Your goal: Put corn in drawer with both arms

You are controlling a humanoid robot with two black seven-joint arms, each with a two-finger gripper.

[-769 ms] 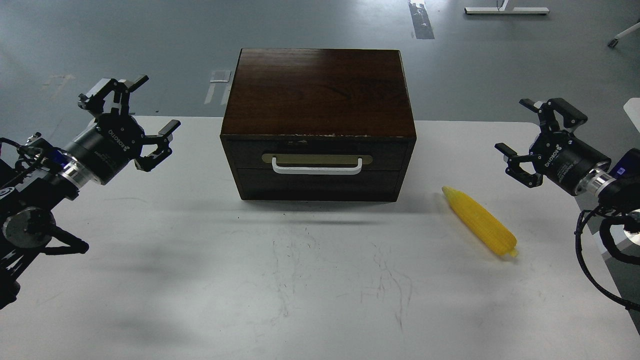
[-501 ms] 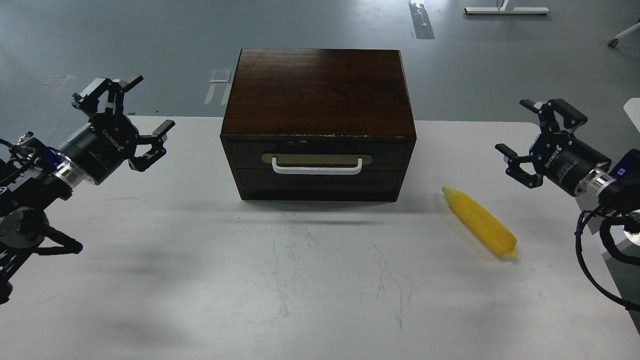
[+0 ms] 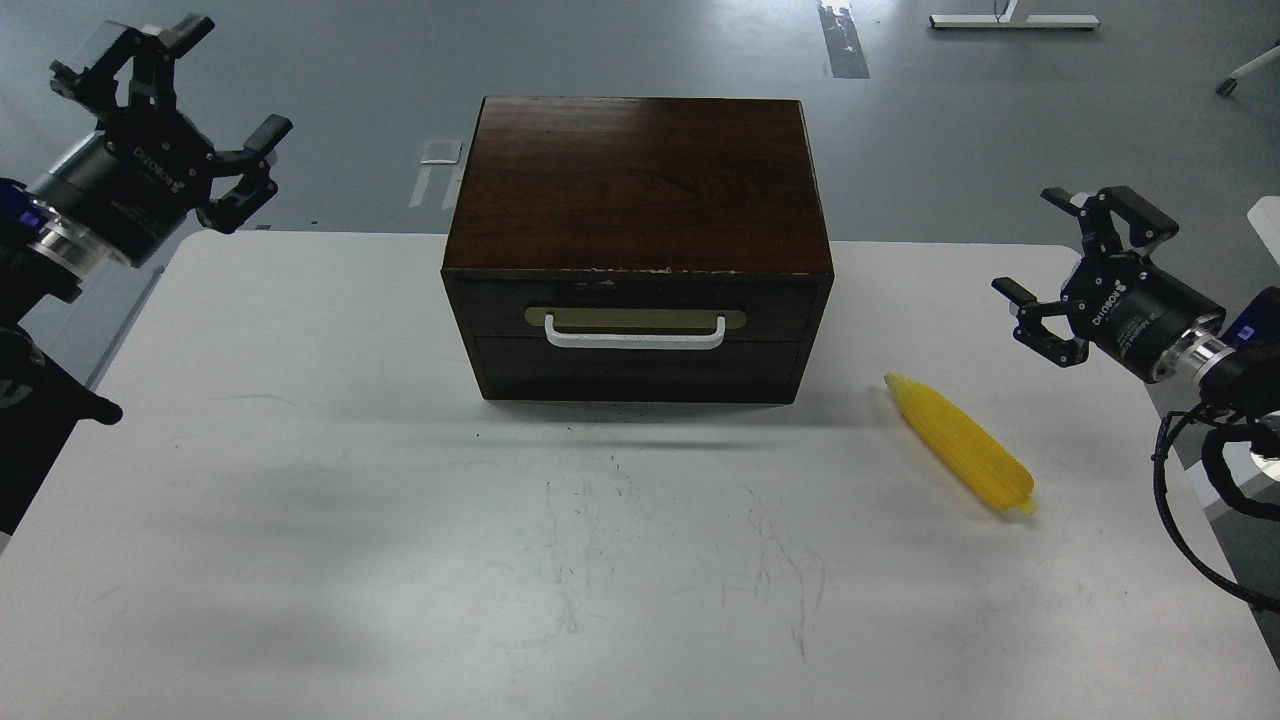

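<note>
A dark brown wooden box point(image 3: 638, 190) is seated on the white table point(image 3: 400, 560), set toward the table's far edge and centred between its left and right edges. The drawer point(image 3: 636, 305) in the box front is fully closed, flush with the front face; its white bar handle point(image 3: 635, 334) lies against a brass-coloured plate point(image 3: 635, 318).

The corn point(image 3: 962, 444) lies flat on the table to the right of the box, clear of the box's front right corner. It is laid diagonally, with the tapered tip pointing toward the box and the blunt end toward the near right. It is touched by nothing.

The left gripper point(image 3: 205, 95) is held high at the upper left, beyond the table's far left corner and over the grey floor point(image 3: 330, 90). Its fingers are spread wide and nothing is held. It is well apart from the box.

The right gripper point(image 3: 1065, 255) is held above the table's right side, near the right edge. Its fingers are likewise spread wide and empty. It sits beyond and to the right of the corn, with a clear gap between them.

The broad near half of the table is unobstructed apart from faint scuff marks point(image 3: 680, 540). Open surface is seen on both sides of the box.
</note>
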